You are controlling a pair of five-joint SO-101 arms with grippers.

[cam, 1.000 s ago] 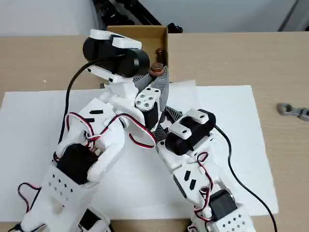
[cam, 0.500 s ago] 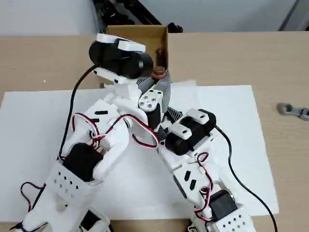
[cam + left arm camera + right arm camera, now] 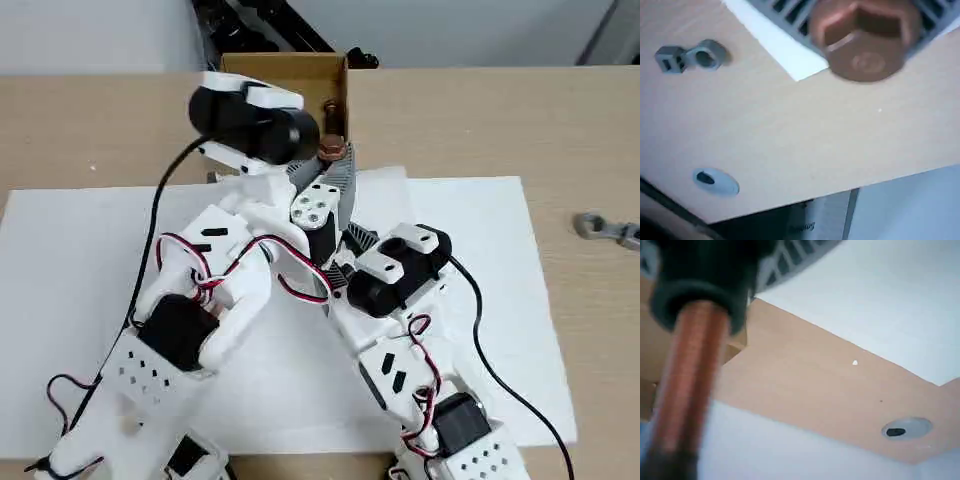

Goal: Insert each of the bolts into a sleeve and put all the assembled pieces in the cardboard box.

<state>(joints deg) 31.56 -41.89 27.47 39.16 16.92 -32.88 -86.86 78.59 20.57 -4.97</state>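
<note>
A copper bolt (image 3: 330, 150) hangs just in front of the cardboard box (image 3: 285, 66), its hex head (image 3: 865, 42) clamped between my left gripper's (image 3: 334, 172) ribbed dark fingers (image 3: 785, 15). In the right wrist view the bolt's threaded shaft (image 3: 685, 385) runs through a black sleeve (image 3: 700, 290), which my right gripper (image 3: 725, 260) is shut on. From above, the right gripper (image 3: 352, 240) sits under the left arm's wrist, mostly hidden. A second copper piece (image 3: 329, 106) shows at the box's right wall.
A white paper sheet (image 3: 480, 250) covers the table's middle beneath both arms. A small grey part (image 3: 605, 229) lies on bare wood at the far right, also visible as a grey part (image 3: 690, 56) from the left wrist. A cable grommet (image 3: 715, 181) is set in the tabletop.
The left arm has shifted slightly right, carrying the bolt head with it. The right arm's wrist has edged right as well. Both grips are unchanged.
</note>
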